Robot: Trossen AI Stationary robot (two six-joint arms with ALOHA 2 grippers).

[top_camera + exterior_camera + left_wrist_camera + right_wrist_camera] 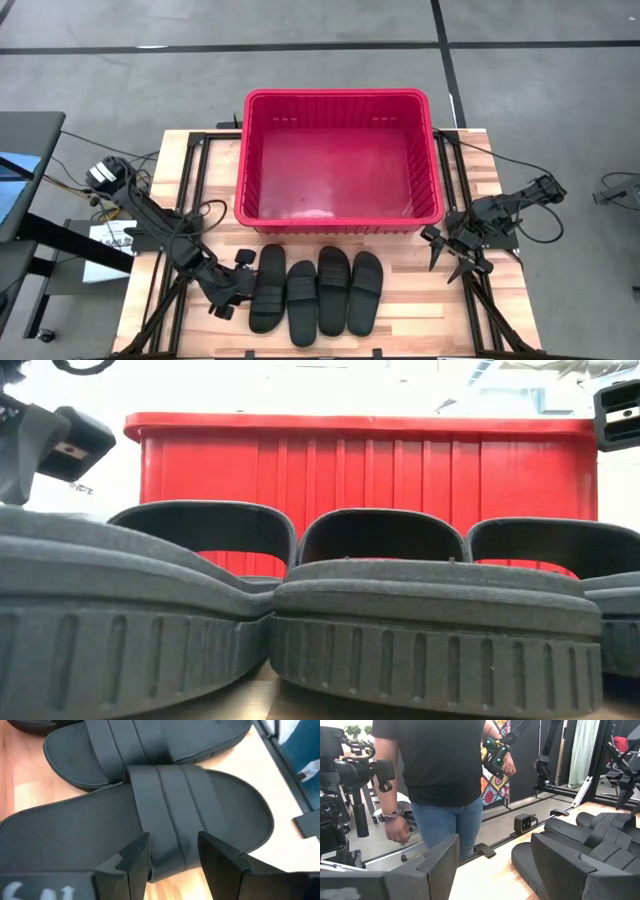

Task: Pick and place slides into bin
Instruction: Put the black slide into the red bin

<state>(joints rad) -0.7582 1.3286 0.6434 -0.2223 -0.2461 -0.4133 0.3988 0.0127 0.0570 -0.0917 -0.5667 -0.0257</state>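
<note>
Four black slides lie flat side by side on the wooden table near its front edge: the leftmost, the second, the third and the fourth. The red bin stands behind them at the table's far middle. My left gripper is open at the left side of the leftmost slide. In the left wrist view its fingers stand on either side of that slide's strap, where the strap meets the sole's left edge. My right gripper is open and empty to the right of the slides.
Black frame rails run along the table's left and right sides, with cables beside them. A person in a black shirt and jeans stands in front of the table. Bare wood lies between the fourth slide and my right gripper.
</note>
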